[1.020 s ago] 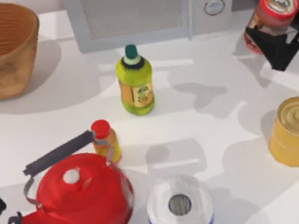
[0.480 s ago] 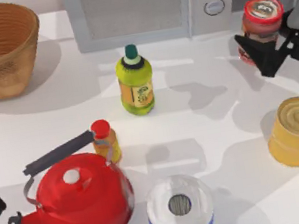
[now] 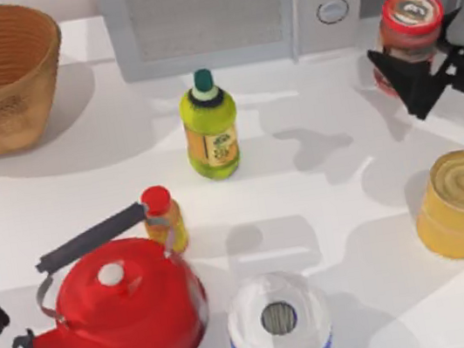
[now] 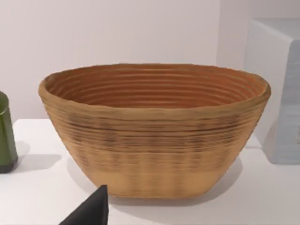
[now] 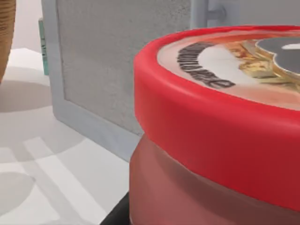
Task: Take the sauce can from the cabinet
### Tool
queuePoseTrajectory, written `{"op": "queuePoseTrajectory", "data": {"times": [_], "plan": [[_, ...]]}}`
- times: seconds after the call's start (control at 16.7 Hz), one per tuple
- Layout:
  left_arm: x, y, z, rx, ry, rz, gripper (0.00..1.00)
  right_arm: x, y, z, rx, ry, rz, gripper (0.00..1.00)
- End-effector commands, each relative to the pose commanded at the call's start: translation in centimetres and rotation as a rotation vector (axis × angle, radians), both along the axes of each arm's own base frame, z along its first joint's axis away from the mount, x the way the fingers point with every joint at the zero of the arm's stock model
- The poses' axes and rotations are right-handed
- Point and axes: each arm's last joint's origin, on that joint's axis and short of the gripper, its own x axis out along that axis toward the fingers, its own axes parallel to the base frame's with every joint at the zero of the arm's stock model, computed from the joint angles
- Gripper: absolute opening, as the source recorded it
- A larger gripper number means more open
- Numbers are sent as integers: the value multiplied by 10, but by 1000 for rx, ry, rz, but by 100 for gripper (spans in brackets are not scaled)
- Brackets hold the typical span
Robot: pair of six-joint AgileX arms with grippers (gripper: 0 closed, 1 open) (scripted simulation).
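Matte black angular right gripper (image 3: 419, 78)

Smooth white table (image 3: 84, 184) catching soft grey shadows under bright light, plain pale wall (image 4: 117, 33) standing behind it.

Top view down on the table (image 3: 300, 154), left wrist facing basket (image 4: 154, 131), right wrist close against sauce can (image 5: 220, 140)
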Motion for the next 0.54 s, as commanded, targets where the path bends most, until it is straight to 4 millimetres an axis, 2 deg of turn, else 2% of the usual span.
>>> {"op": "queuePoseTrajectory", "data": {"times": [0.18,0.54], "plan": [[0,0,0,0,0,0,100,0,0,0,0,0,0,98],[0,0,0,0,0,0,100,0,0,0,0,0,0,100]]}}
